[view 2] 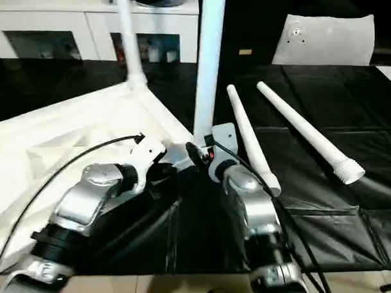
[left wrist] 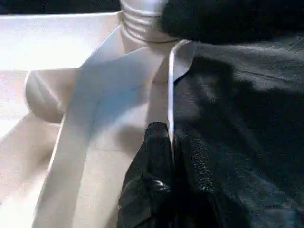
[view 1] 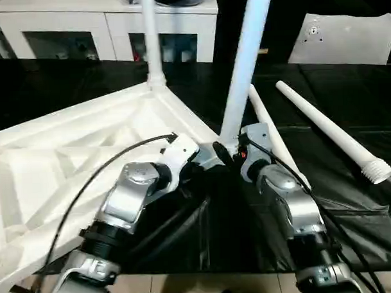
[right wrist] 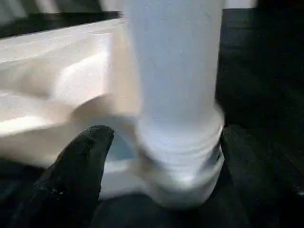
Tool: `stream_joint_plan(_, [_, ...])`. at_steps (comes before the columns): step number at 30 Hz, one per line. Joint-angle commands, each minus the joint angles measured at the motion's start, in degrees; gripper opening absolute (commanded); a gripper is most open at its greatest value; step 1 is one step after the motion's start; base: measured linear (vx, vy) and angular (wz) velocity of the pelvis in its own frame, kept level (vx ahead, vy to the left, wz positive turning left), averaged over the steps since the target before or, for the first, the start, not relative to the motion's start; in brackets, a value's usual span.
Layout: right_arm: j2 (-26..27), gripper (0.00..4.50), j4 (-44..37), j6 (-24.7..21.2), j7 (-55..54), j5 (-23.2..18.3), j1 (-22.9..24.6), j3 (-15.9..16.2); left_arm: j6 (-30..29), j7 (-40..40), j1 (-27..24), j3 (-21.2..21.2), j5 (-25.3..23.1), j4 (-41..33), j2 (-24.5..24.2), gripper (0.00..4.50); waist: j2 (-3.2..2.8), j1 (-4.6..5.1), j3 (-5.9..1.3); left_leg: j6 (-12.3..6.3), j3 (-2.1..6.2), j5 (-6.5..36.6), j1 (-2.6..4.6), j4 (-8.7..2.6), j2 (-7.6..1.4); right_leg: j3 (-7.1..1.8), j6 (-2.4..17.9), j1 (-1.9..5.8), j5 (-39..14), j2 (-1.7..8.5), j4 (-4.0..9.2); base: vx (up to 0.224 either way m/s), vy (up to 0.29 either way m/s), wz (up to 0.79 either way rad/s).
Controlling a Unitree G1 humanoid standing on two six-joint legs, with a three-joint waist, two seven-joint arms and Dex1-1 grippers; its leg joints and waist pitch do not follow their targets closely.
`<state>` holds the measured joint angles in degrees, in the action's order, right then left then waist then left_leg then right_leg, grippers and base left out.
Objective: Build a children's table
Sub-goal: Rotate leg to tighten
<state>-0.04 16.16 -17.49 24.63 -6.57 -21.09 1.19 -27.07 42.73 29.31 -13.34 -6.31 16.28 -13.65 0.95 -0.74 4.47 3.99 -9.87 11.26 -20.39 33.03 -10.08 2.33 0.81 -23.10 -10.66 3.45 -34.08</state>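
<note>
A: Tabletop [view 1: 86, 134] lies ribs-up on the black sheet [view 1: 352, 205], filling the left of the head view. Its near corner socket [right wrist: 118, 149] has a leg [view 1: 244, 67] standing in it, long axis upright, leaning a little.

B: And the jaws?

A: Right gripper [right wrist: 161, 156] straddles that leg's threaded base, one finger [right wrist: 78, 166] on each side with gaps showing, so wide and not clamped. The leg rises straight up between them. Left gripper [left wrist: 173, 152] is pinched shut on the tabletop's thin edge just beside the socket.

B: Which arm is nearer the leg?

A: Right, plainly; it is wrapped round it. Left sits just beside, steadying the top. I would judge the next move to be another twist, which needs the right fingers to close square on the base.

B: Count?

A: One tabletop. Four legs: the one at the jaws, a second upright [view 1: 150, 39] in the far corner, and two loose ones lying to the right, one near the right arm [view 1: 272, 134], one further out [view 1: 330, 132] with its thread facing the robot.
</note>
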Motion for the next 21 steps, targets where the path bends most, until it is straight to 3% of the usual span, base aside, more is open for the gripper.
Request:
stream_joint_plan(1, [-1.5,4.26,-1.3,-0.6,6.8,-2.0,0.6,4.0,4.3,4.1,0.2,-0.8,1.3,0.8,-1.2,0.00,0.18,-0.23,-3.13,-3.82,0.95,10.5,-0.45,-4.06,-2.43,-2.62,9.5,2.73,-15.2,4.34,4.60,0.000,0.000,0.00])
stream_joint_plan(3, [-5.4,4.31,-2.1,0.4,11.1,-2.5,0.7,3.0,8.1,9.0,-0.1,-0.9,2.1,1.7,-3.8,0.00,0.04,-0.19,-3.31,-4.75,0.78,8.1,-0.48,-3.77,-2.40,-2.60,10.5,2.81,-12.2,4.32,4.41,0.000,0.000,0.00])
stream_joint_plan(6, [-11.3,4.44,-2.4,1.7,17.7,-3.1,0.3,2.6,13.0,15.4,-0.3,-2.0,3.5,3.5,-7.3,0.00,0.16,-0.29,-3.64,-6.60,0.48,2.9,-0.44,-3.34,-2.55,-2.52,13.7,3.07,-2.7,4.08,3.19,0.000,0.000,0.00])
stream_joint_plan(10, [-18.2,4.44,-0.1,4.4,25.8,-2.2,-1.6,3.7,21.0,24.8,0.3,-4.2,4.7,6.3,-11.5,0.00,0.26,-1.26,-3.96,-8.73,0.27,0.7,-0.11,-2.94,-2.63,-2.38,15.8,3.03,2.0,4.14,2.38,0.000,0.000,0.00])
stream_joint_plan(14, [-20.9,4.44,1.0,5.3,30.9,-2.3,-2.6,5.5,22.6,28.7,1.4,-4.3,5.4,8.4,-12.6,0.00,0.28,-1.45,-3.67,-8.45,0.23,2.6,-0.03,-3.04,-2.91,-2.28,16.4,2.88,-0.8,4.26,2.51,0.000,0.000,0.00])
stream_joint_plan(21, [-23.2,4.44,3.1,7.2,41.1,-3.5,-4.9,8.9,28.5,37.1,4.4,-5.8,6.6,13.6,-14.0,0.00,0.47,-2.34,-3.42,-5.96,0.09,6.2,0.04,-3.10,-3.10,-2.38,15.2,2.73,-6.9,4.39,2.93,0.000,0.000,0.00])
